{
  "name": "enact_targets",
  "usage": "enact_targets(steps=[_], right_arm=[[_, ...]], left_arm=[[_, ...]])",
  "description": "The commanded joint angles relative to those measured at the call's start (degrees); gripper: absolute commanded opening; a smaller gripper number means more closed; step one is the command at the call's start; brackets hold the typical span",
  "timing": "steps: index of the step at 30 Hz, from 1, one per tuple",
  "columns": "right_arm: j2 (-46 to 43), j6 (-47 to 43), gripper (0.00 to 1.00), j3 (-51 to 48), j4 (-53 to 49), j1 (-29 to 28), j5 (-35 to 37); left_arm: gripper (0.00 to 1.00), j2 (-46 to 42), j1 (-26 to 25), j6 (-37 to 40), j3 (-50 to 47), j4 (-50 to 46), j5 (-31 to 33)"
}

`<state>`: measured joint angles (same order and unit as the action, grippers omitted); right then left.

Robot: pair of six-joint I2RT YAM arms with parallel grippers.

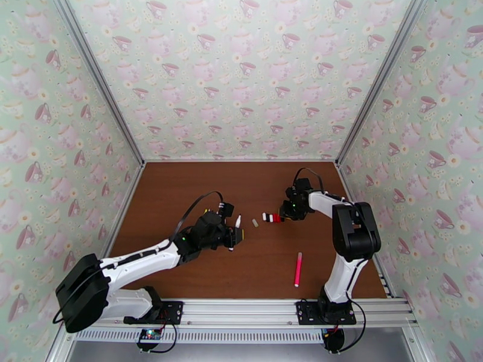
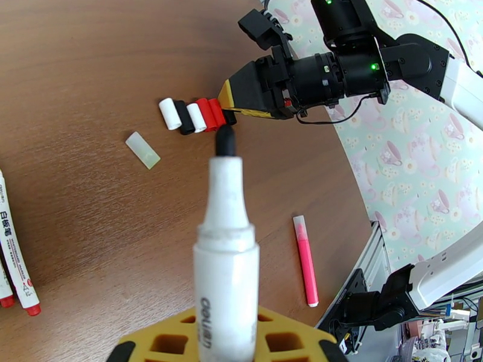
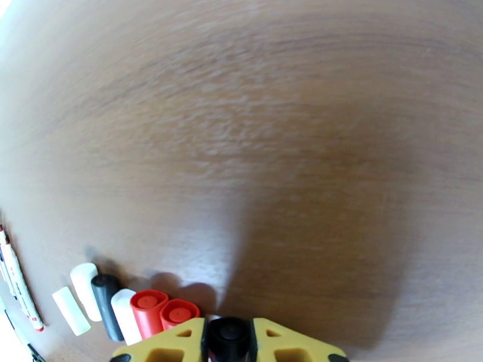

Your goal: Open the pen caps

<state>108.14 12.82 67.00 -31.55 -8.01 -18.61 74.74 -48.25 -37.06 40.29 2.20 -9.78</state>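
Note:
My left gripper (image 1: 235,236) (image 2: 226,336) is shut on a white-barrelled pen (image 2: 225,236) that points up and away, its black nib (image 2: 225,141) bare. Ahead of it lies a row of pen caps (image 1: 271,218): white (image 2: 169,113), black (image 2: 184,117), white (image 2: 196,117) and two red ones (image 2: 211,114). At the row's right end my right gripper (image 1: 282,216) (image 2: 228,111) (image 3: 228,334) is down at the table, its yellow fingers closed on a black cap (image 3: 228,339). A pale translucent cap (image 2: 142,150) (image 3: 70,309) lies apart from the row.
A pink pen (image 1: 297,269) (image 2: 305,260) lies near the right arm's base. More white pens with red ends (image 2: 15,260) (image 3: 18,285) lie at the left. Patterned walls close the brown table (image 1: 181,194) on three sides.

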Motion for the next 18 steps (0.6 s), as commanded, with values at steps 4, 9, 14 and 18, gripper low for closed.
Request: enact_targets(steps=[4,9,14,18], right_arm=[[-2.0,1.2,0.29,-1.3,0.3,-0.7,0.9],[-4.9,2.2,0.29,-1.8,0.3,-0.7,2.1],[-9.2,3.6,0.33,-3.9,1.1,-1.2,1.7],[-13.8,4.0,0.33,-5.9,1.1,-4.0,3.3]], left_arm=[[0.05,0.6,-0.5,0.9,1.7,-0.3,1.2],[0.05,2.1,-1.2,-0.2,2.6,-0.6,2.6],[0.05,3.7,-2.0,-1.1,3.8,-2.0,5.1],[0.06,3.6,-1.9,-1.9,3.8,-2.8,6.7]])
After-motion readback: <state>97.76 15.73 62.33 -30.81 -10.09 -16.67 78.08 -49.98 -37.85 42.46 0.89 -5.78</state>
